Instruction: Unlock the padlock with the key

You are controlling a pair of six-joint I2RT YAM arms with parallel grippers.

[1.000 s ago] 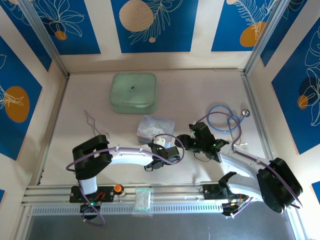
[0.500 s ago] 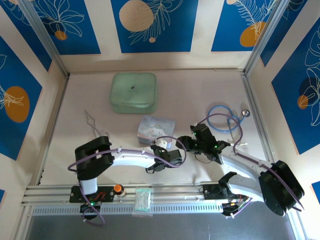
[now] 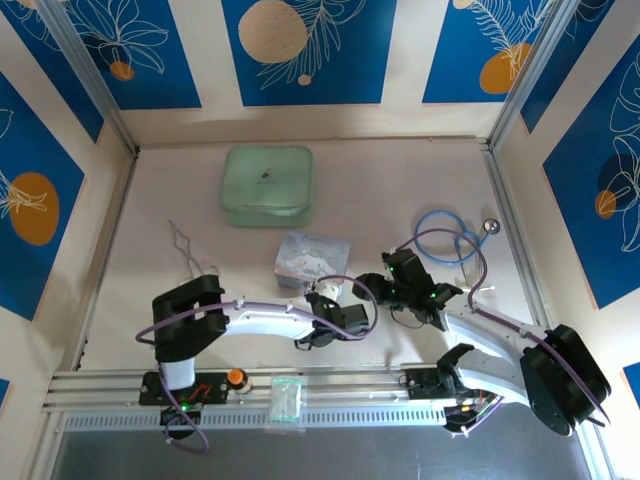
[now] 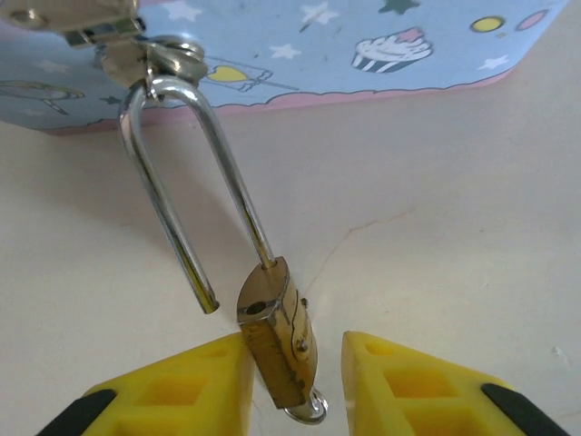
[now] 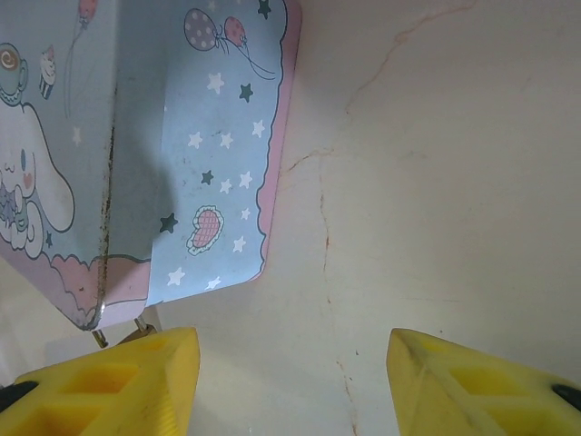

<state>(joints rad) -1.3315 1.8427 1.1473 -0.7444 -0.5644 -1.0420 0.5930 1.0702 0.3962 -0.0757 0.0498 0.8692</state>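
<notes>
padlock (image 4: pixel 277 338) is hanging by its shackle from the blue tin's (image 4: pixel 363 36) hasp, one shackle end standing free. left gripper (image 4: pixel 295 356) is straddling the brass body, jaws apart, a gap showing on one side. right gripper (image 5: pixel 290 350) is hovering wide apart over the surface (image 5: pixel 436 182) beside the tin.

Left pincer (image 3: pixel 325 292) and right pincer (image 3: pixel 372 290) near the pale-blue tin (image 3: pixel 312 255) (green case (image 3: pixel 266 185) farther back)

Green box (image 3: pixel 266 185) at the counter's (image 3: pixel 400 180) back; cartoon tin (image 3: pixel 312 252) mid-counter, forceps (image 3: pixel 183 245) left, stethoscope (image 3: pixel 452 236) right.
</notes>
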